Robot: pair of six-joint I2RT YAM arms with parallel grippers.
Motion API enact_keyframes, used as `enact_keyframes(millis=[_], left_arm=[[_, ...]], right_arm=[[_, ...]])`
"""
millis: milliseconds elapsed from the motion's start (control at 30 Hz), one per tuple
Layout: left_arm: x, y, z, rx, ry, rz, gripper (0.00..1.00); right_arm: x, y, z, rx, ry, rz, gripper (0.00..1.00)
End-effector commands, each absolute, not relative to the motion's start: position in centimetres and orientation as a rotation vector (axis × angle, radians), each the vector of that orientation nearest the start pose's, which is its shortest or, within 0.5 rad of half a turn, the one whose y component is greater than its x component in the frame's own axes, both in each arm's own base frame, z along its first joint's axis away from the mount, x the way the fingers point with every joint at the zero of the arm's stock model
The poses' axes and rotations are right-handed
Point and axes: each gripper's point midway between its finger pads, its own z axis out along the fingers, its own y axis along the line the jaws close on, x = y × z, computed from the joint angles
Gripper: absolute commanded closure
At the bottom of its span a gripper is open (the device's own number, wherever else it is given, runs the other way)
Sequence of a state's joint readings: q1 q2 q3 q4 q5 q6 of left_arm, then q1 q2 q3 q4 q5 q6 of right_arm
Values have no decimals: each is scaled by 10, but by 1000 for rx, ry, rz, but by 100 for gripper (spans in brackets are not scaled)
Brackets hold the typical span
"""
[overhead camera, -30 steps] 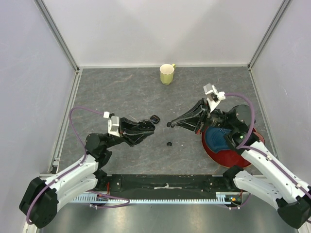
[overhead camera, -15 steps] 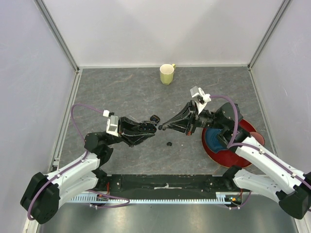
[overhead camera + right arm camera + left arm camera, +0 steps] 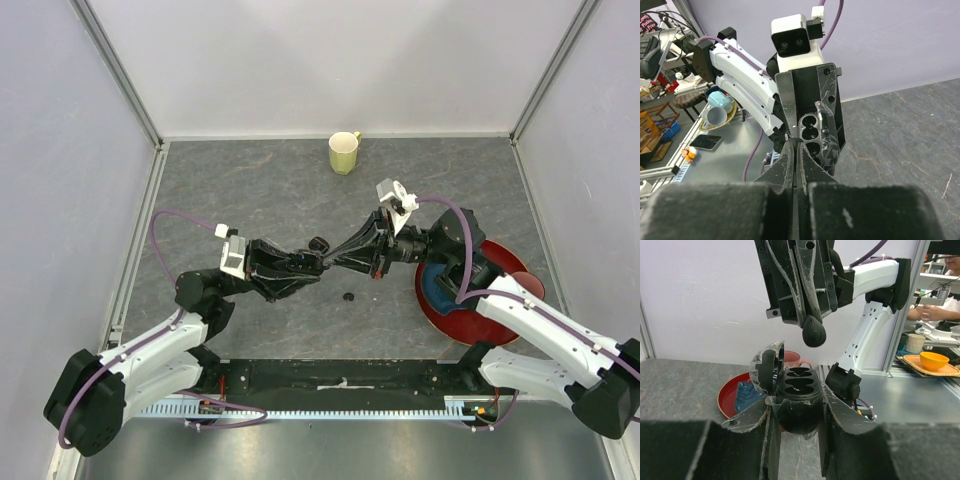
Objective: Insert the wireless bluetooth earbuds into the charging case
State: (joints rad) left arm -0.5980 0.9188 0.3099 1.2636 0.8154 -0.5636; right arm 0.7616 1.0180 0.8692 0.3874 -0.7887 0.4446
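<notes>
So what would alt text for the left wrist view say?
The left gripper clamps an open charging case, lid flipped up; the right gripper hangs just above it, pinching an earbud. A red plate sits behind.

light: bright, even, overhead
shadows: faint, soft on table [image 3: 250, 190]
glare: sheen on charging case [image 3: 797, 412] lid
focus: wrist views' near foreground blurred; top view sharp

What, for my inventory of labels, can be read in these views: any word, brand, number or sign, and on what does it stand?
Nothing can be read for certain.
On the charging case: no marking shows.
On the earbud: no marking shows.
On the mug: plain on the side in view.
On the sign at the top left edge of the right wrist view: printed words, too small and cut off to read.
</notes>
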Motion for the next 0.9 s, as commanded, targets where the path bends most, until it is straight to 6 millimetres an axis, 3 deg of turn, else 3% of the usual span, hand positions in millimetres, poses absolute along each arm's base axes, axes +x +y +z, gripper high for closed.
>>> enact_keyframes(millis=[0, 867], left_arm=[[123, -262, 338, 866, 835, -1403, 98], [117, -261, 343, 863, 782, -1434, 98]], right_arm=[[140, 324, 389, -965, 1178, 1444, 100], [144, 335, 355, -1012, 1283, 1371, 100]])
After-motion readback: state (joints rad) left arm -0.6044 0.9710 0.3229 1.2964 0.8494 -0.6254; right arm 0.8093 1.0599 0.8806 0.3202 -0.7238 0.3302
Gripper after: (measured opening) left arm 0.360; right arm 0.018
